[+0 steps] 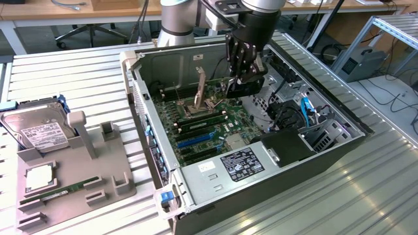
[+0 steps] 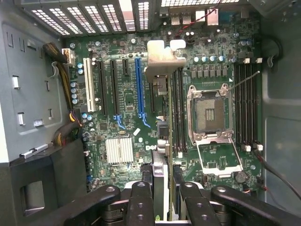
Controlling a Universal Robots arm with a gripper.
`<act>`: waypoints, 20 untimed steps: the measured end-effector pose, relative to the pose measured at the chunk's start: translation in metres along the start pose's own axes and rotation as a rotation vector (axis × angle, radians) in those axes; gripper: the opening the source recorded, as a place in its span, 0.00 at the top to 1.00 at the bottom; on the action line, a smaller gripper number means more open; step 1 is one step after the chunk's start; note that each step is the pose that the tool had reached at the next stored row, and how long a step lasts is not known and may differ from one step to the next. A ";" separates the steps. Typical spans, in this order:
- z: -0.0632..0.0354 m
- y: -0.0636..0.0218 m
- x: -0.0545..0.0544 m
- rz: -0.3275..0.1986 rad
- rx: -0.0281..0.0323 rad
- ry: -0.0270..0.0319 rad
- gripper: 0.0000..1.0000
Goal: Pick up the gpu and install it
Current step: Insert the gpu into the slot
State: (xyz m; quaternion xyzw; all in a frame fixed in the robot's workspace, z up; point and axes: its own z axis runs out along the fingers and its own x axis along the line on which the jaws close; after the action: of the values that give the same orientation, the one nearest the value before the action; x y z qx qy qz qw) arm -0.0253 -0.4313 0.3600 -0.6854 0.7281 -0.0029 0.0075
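Status: clamped gpu (image 2: 162, 127) edge-on in gripper (image 2: 162, 200), fingers (image 2: 140, 202) clenched on its near end, bracket at far end. Hung over motherboard (image 2: 127, 101) inside open case (image 1: 140, 98), between blue slot (image 2: 138, 89) and socket (image 2: 209, 110). Seated or not: couldn't tell. Noted hard drive (image 1: 36, 129) on tray (image 1: 65, 210) at exterior view's left.

The gpu (image 2: 163, 89) — part of it hidden in hand (image 2: 164, 189).

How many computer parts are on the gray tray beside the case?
3: a hard drive at the far end of the tray, a square silver chip in the middle, a green memory stick nearest the camera. None looks hidden.
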 end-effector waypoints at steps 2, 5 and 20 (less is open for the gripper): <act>0.0000 0.0000 0.000 -0.007 -0.0001 -0.0001 0.73; 0.0000 0.0000 0.001 -0.017 -0.0002 -0.0001 0.73; 0.0012 0.0008 0.003 -0.020 -0.0002 -0.0002 0.73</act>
State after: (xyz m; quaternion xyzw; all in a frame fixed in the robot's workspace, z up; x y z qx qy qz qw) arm -0.0262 -0.4347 0.3587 -0.6925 0.7213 -0.0029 0.0075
